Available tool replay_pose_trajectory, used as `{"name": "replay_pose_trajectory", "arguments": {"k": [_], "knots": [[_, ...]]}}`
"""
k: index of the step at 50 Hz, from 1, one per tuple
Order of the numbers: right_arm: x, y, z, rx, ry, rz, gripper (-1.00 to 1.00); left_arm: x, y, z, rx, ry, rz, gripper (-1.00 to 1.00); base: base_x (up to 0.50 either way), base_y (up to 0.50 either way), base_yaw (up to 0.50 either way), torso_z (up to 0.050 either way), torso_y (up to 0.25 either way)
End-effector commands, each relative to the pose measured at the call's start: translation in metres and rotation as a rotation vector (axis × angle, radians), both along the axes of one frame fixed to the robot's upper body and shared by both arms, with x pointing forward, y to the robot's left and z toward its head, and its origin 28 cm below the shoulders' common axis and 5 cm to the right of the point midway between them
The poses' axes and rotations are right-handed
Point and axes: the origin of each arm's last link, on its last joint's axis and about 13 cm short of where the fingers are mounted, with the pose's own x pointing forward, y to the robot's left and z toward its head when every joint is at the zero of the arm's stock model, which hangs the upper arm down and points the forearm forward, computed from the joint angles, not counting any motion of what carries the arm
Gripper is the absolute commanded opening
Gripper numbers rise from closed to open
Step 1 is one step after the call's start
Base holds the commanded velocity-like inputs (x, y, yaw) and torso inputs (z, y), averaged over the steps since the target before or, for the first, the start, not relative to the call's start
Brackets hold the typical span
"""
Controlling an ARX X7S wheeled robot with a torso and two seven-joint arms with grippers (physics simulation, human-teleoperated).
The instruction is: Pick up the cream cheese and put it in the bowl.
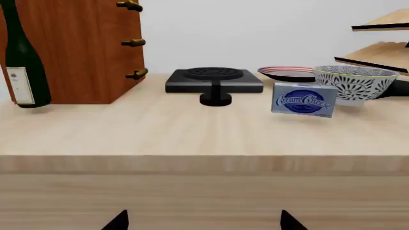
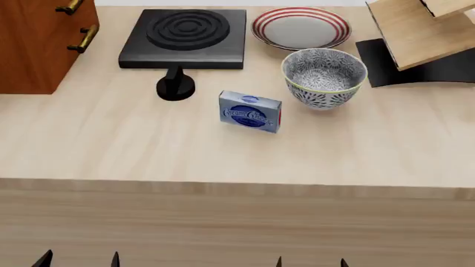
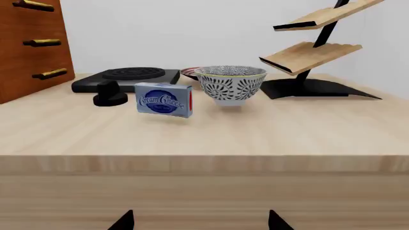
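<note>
The cream cheese point(image 2: 250, 111) is a small silver-grey box with a blue oval label, standing on edge on the wooden counter; it also shows in the wrist views point(image 1: 304, 99) point(image 3: 164, 99). Just to its right sits the bowl point(image 2: 323, 77), deep, with a dark-blue-and-white pattern point(image 1: 355, 82) point(image 3: 231, 84). Both grippers hang low in front of the counter's front face, well short of the box. My left gripper point(image 2: 79, 260) point(image 1: 203, 221) is open and empty. My right gripper point(image 2: 310, 262) point(image 3: 200, 221) is open and empty too.
A black stove plate point(image 2: 184, 36) with a black knob point(image 2: 175, 86) lies behind the box. A red-ringed white plate point(image 2: 301, 28) sits behind the bowl. A brown cabinet point(image 2: 41, 39) stands left, a wooden shelf rack point(image 2: 419, 41) right, a dark bottle point(image 1: 22, 57) far left.
</note>
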Motion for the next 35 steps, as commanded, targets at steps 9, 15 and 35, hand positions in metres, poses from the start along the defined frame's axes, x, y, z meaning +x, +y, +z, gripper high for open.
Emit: {"name": "replay_pose_trajectory", "arguments": {"k": [9,15,35], "knots": [[-0.006,-0.003,0.008,0.010,-0.022,-0.010,1.00,-0.003,0.002,0.008,-0.013,-0.007,-0.004,1.00,0.00,0.00,0.00,0.000,0.000],[-0.009,-0.004,0.014,0.010,-0.044,-0.014,1.00,-0.007,0.003,0.013,-0.022,-0.020,-0.013,1.00,0.00,0.00,0.00,0.000,0.000],[-0.012,-0.005,0.019,0.006,-0.062,-0.028,1.00,-0.010,0.005,0.016,-0.019,-0.010,0.014,1.00,0.00,0.00,0.00,0.012,0.000]]}}
